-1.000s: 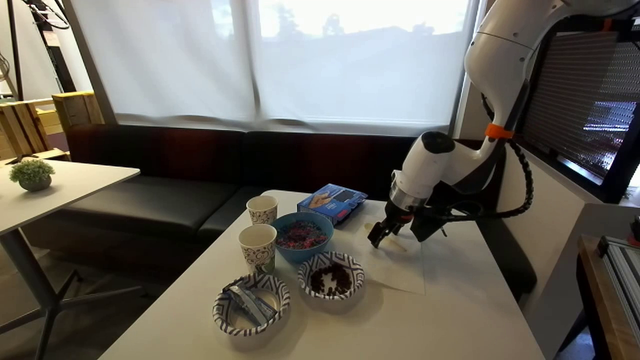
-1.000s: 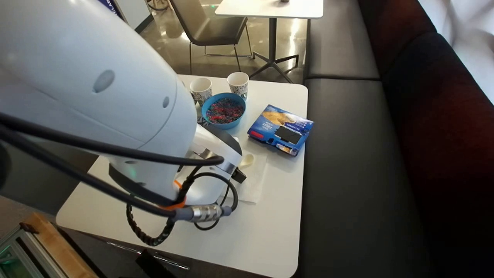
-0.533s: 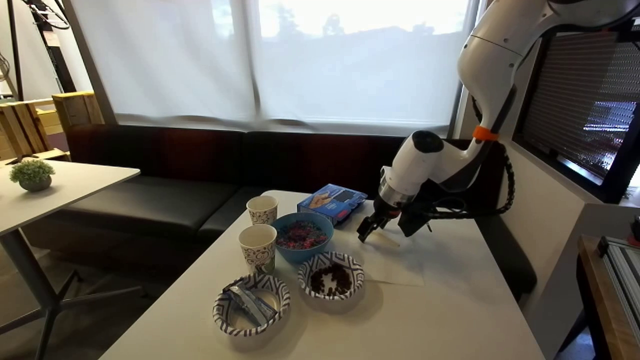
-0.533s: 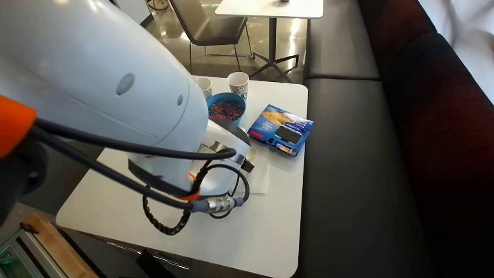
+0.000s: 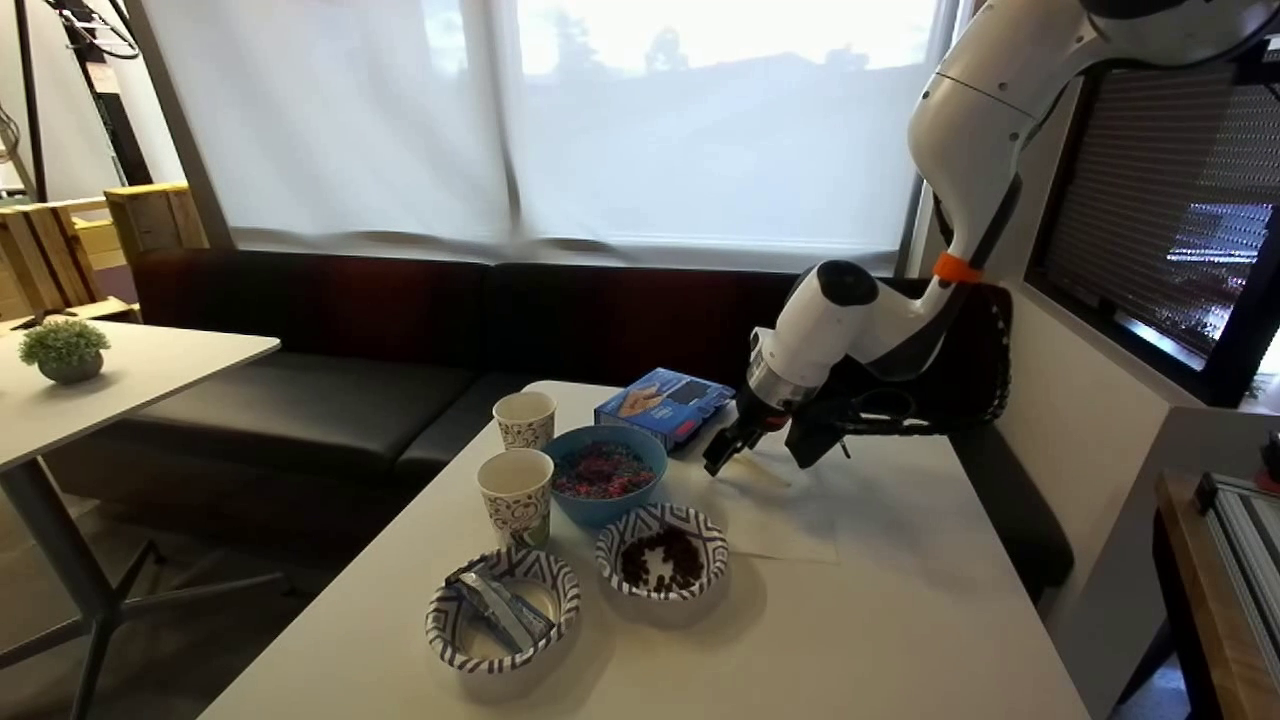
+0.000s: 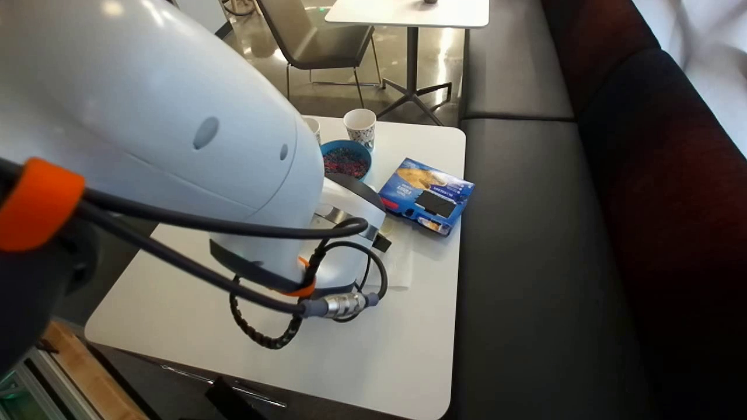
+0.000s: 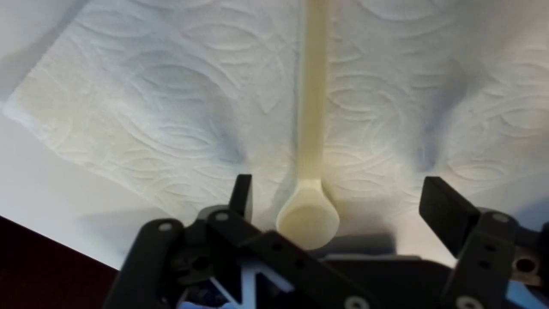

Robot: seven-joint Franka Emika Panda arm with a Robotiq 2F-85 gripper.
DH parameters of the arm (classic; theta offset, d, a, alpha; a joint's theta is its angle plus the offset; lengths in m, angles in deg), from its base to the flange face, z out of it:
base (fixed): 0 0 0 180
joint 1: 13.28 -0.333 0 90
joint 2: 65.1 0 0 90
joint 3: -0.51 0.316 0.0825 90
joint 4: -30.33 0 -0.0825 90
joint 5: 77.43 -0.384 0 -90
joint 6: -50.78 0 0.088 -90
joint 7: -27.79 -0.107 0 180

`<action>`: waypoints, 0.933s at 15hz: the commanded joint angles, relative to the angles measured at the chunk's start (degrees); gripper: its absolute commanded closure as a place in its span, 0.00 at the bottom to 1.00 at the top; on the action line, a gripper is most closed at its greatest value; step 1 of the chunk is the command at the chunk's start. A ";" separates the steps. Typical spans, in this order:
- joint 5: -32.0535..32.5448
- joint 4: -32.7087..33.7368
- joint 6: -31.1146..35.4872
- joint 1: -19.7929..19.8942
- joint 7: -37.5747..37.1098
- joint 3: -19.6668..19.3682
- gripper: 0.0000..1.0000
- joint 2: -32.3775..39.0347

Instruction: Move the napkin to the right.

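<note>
The napkin [image 5: 785,530] is a thin white paper square with an embossed pattern, flat on the white table. It also shows in an exterior view [image 6: 400,265], partly behind the arm, and in the wrist view [image 7: 171,107]. A pale spoon [image 7: 312,107] lies on it, its rounded end between my fingers. My gripper [image 7: 339,189] is open, with its fingers apart on either side of the spoon, low over the napkin. Whether the fingertips press on the paper is hard to see. In an exterior view my gripper [image 5: 722,455] is tilted down at the napkin's far part.
A blue box [image 5: 665,405] lies close behind the gripper. A blue bowl [image 5: 600,512] and two paper cups [image 5: 517,490] stand beside the napkin. A patterned bowl [image 5: 714,550] with dark pieces sits at its edge. Another patterned bowl [image 5: 445,630] holds a packet.
My gripper has moved toward the blue box, leftward and back in an exterior view. The napkin and spoon have slid the same way with it. The gripper stays low over the table.
</note>
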 commanded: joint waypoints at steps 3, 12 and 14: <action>-8.11 -15.01 -0.15 -1.39 2.02 -1.81 0.00 -11.97; -40.20 -44.38 -0.62 -3.80 21.58 -4.80 0.00 -33.49; -49.10 -51.00 0.21 -0.87 30.72 -1.58 0.00 -36.97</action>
